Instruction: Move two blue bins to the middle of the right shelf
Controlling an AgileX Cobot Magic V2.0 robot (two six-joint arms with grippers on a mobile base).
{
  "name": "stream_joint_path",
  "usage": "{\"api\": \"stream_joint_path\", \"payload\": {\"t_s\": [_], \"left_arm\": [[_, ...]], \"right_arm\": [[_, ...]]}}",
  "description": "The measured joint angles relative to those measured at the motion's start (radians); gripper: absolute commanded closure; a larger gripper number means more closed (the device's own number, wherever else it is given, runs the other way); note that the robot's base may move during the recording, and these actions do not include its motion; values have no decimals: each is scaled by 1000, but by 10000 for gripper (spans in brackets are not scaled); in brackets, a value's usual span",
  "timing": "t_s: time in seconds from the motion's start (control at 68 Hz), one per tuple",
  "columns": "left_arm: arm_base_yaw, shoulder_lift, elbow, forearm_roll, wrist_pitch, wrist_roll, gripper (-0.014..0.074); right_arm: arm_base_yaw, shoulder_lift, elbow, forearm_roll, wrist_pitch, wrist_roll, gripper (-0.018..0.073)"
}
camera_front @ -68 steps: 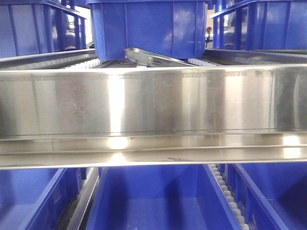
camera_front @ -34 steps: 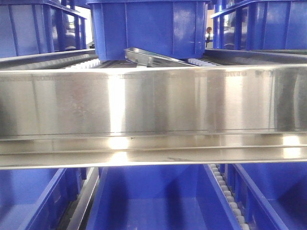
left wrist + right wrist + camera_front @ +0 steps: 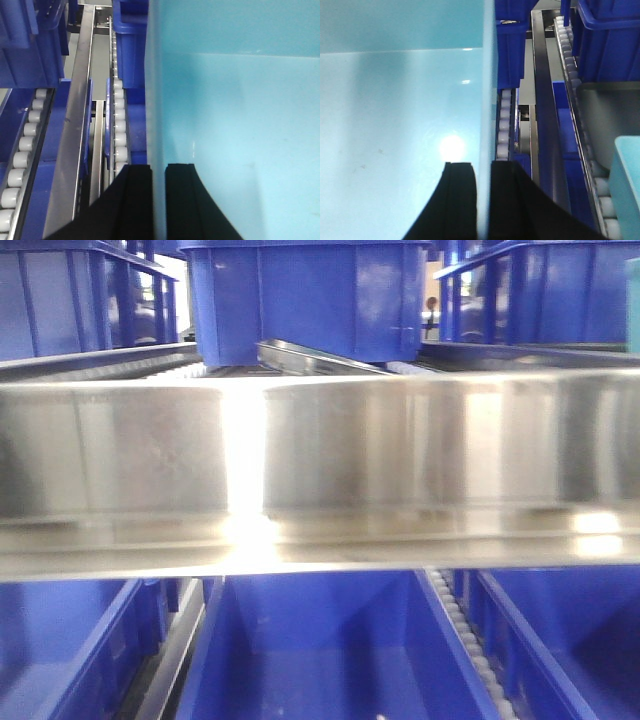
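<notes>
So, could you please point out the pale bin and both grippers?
pale bin (image 3: pixel 240 130): left wrist view, inside surface.
left gripper (image 3: pixel 158 172): left wrist view, midway between fingertips.
right gripper (image 3: pixel 484 170): right wrist view, midway between fingertips.

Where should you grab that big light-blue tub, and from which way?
By its thin side walls at the rim, probably coming down from above. The light-blue tub has smooth, plain sides with nothing to hook, but each upright wall slips between two fingers, one inside and one outside. The left end effector and right end effector pinch it just so, apparently on opposite walls.
</notes>
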Motion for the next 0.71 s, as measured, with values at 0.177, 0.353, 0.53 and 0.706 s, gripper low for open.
{"api": "stream_joint_path", "payload": {"t_s": [0.177,0.353,0.53,0.706], "left_arm": [[0,0,0,0,0,0,707],[0,0,0,0,0,0,707],[0,0,0,0,0,0,707],[0,0,0,0,0,0,707]], "right_arm": [[0,0,0,0,0,0,725],[0,0,0,0,0,2,725],[0,0,0,0,0,2,725],[0,0,0,0,0,2,725]]}}
